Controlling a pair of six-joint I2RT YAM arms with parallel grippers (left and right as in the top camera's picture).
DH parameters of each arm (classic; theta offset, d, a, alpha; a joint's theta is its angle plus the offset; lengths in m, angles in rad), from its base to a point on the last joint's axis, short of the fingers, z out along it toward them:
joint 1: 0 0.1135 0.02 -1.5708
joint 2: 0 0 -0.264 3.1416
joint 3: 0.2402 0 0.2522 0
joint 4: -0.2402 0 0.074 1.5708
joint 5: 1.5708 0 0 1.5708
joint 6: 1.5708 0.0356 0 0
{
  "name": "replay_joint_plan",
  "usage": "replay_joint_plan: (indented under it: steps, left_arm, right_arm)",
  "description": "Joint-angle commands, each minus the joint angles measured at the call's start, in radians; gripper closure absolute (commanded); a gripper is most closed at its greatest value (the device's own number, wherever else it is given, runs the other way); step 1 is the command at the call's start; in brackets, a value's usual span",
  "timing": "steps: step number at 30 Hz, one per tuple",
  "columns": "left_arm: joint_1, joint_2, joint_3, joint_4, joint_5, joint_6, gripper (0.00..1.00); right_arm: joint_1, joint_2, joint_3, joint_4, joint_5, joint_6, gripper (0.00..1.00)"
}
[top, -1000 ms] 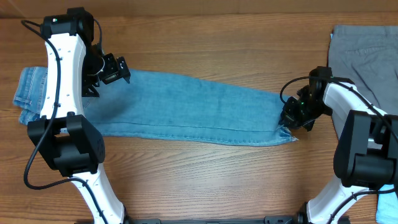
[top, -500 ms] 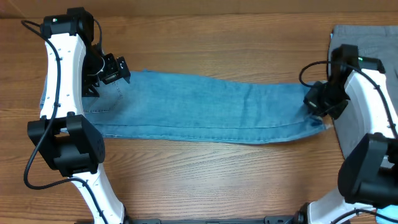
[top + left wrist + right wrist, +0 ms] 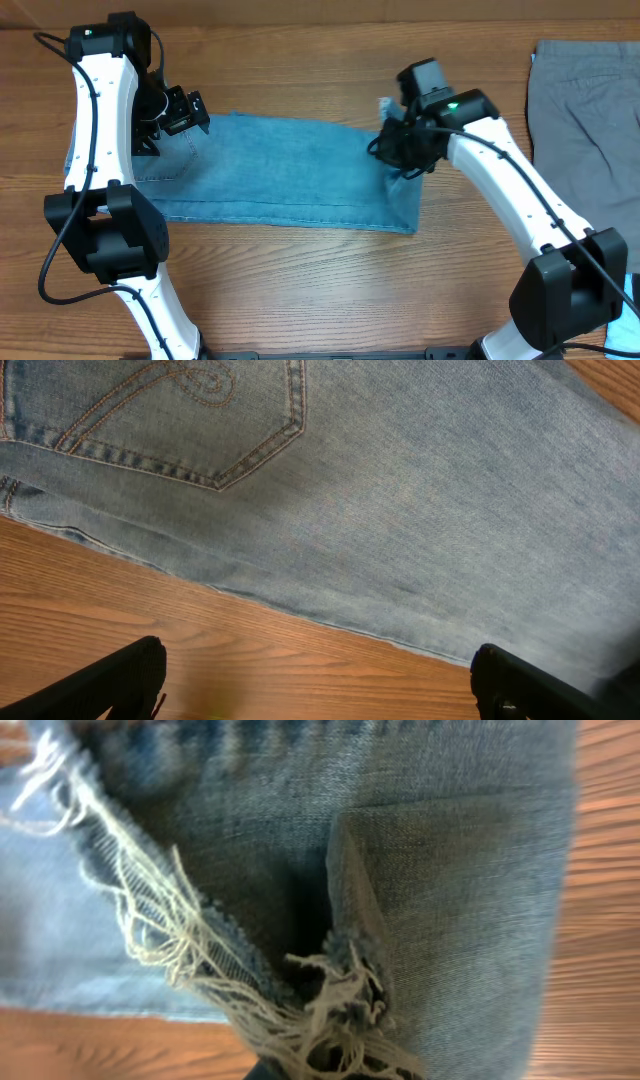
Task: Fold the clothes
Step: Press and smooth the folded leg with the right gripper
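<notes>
Jeans (image 3: 290, 170) lie flat on the counter (image 3: 300, 290), pocket (image 3: 180, 420) end toward the left arm. Left end effector (image 3: 187, 110) hangs over that end, fingers (image 3: 125, 678) spread wide, gripping nothing. Right end effector (image 3: 395, 150) is pinching the frayed hem (image 3: 300, 1010), with the leg end lifted and doubled over the leg. Grey trousers (image 3: 585, 110) lie at the counter's right edge, well apart.
</notes>
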Motion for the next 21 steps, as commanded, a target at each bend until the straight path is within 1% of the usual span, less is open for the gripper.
replay_joint_plan:
  steps: [1,4,5,6,7,10,11,13,16,17,19,21]
  left_arm:
    - [-0.006,0.002,0.001,-0.003,-0.002,0.012,0.0]
    - [-0.006,0.002,0.001,-0.003,-0.002,0.012,0.0]
    - [-0.006,0.002,0.001,-0.004,-0.002,0.012,0.0]
    - [-0.006,0.002,0.001,-0.005,-0.002,0.012,0.0]
    - [-0.006,0.002,0.001,-0.008,-0.002,0.012,0.0]
    - [-0.006,0.002,0.001,-0.014,-0.003,0.013,0.0]
    - [-0.006,0.002,0.001,-0.014,-0.003,0.013,0.0]
    - [-0.006,0.002,0.001,-0.014,-0.003,0.013,0.0]
    - [-0.006,0.002,0.001,-0.015,-0.003,0.013,0.0]
    - [-0.006,0.002,0.001,-0.015,-0.003,0.013,0.0]
    - [-0.006,0.002,0.001,-0.017,-0.003,0.016,0.0]
    - [-0.006,0.002,0.001,-0.017,-0.003,0.016,0.0]
  right_arm:
    - [0.06,-0.011,0.017,0.026,-0.029,0.058,0.96]
    - [0.122,0.029,0.006,0.072,-0.029,0.096,0.96]
    - [0.133,0.037,0.006,0.082,-0.029,0.097,0.93]
    - [0.143,0.047,0.006,0.092,-0.028,0.097,0.86]
    - [0.157,0.059,0.006,0.109,-0.028,0.1,0.73]
    - [0.168,0.072,0.006,0.119,-0.029,0.104,0.51]
    - [0.168,0.073,0.006,0.112,-0.028,0.103,0.38]
    - [0.158,0.072,0.012,0.102,-0.028,0.098,0.35]
    - [0.07,0.072,0.074,-0.003,-0.019,0.055,0.34]
    - [0.043,0.072,0.09,-0.032,-0.013,0.039,0.3]
    - [-0.058,0.073,0.101,-0.093,-0.009,-0.09,0.15]
    - [-0.126,0.077,0.07,-0.122,-0.008,-0.129,0.14]
